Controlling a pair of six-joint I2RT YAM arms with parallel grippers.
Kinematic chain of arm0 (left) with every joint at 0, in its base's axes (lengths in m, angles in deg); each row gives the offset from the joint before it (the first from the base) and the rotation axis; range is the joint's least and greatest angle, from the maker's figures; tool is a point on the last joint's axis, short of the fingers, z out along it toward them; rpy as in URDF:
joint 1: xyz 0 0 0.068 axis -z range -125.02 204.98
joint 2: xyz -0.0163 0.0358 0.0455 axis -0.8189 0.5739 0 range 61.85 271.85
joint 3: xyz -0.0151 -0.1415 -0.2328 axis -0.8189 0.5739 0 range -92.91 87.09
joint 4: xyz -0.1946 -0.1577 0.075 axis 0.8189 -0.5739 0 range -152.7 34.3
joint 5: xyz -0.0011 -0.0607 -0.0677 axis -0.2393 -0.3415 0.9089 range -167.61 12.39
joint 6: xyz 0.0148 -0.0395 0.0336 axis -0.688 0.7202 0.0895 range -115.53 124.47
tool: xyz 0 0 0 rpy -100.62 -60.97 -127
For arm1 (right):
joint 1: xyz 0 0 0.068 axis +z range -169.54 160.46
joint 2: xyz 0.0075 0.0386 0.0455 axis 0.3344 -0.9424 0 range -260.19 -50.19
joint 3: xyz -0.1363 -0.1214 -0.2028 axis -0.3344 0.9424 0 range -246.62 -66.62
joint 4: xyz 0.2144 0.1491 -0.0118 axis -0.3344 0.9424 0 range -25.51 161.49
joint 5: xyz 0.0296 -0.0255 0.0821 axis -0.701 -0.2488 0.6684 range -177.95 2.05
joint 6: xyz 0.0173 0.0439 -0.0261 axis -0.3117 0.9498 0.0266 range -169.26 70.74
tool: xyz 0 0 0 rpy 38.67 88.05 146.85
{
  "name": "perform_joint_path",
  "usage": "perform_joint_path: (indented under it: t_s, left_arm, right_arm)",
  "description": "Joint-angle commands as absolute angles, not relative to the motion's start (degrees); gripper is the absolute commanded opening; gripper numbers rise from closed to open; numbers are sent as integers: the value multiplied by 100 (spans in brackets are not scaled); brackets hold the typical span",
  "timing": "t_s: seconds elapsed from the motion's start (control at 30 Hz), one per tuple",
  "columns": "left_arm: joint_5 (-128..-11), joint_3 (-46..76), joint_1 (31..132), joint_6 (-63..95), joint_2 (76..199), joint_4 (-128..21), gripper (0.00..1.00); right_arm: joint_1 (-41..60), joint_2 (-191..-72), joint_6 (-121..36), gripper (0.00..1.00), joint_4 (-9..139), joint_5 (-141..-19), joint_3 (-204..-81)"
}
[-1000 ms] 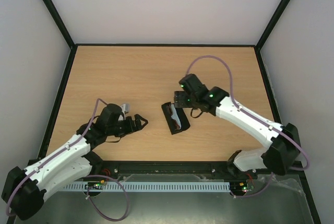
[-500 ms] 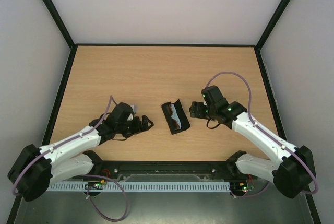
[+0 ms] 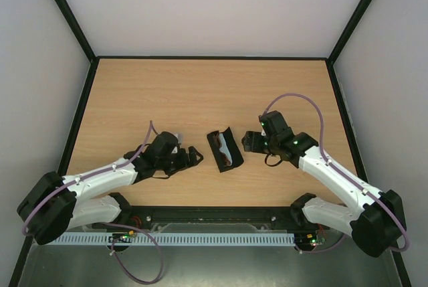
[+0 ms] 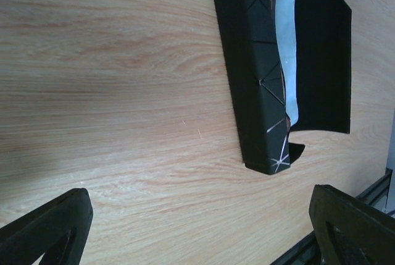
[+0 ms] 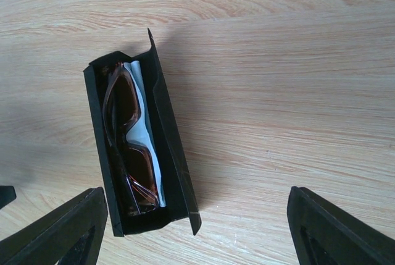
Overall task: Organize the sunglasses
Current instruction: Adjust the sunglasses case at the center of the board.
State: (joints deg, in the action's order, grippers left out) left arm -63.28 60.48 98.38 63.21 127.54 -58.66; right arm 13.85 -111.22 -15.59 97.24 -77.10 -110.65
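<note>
Left of centre in the right wrist view, sunglasses [image 5: 129,138] are lying folded in the open black case [image 5: 176,160] on light blue cloth [image 5: 145,134]. The left gripper [image 3: 190,156] and right gripper [image 3: 249,141] are flanking the case, fingers spread and holding nothing.

The black case [image 3: 225,150] lies open on the wooden table [image 3: 200,93], between my two pincers and the only thing standing in their way. My left pincer [image 3: 194,158] sits just left of it, fingers spread wide, with bare wood before them up to the case's solid side wall. My right pincer [image 3: 249,141], also spread, is near its other side. A lid flap stands up along one long edge. From above the trough is reachable, though the sunglasses [image 5: 126,141] and light blue cloth [image 5: 145,135] fill it.
</note>
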Motion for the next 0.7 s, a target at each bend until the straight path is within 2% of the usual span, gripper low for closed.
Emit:
perform_joint_path:
  t_s: [0.0,0.23,0.47,0.67]
  left_arm:
    - [-6827,5995,9865,6467,12646,-6104,99]
    - [-6940,6214,9866,6617,12947,-5783,97]
    - [-6797,5797,9932,6438,14040,-5233,81]
    - [-6771,5127,9972,6230,14964,-5157,54]
  right_arm:
    - [1360,-10968,-1432,81,9554,-7676,-10911]
    - [1351,-11036,-1312,76,9342,-7747,-10916]
    - [795,-11499,-1308,62,9055,-7437,-11038]
    - [453,-11950,-1351,53,8761,-7252,-11085]
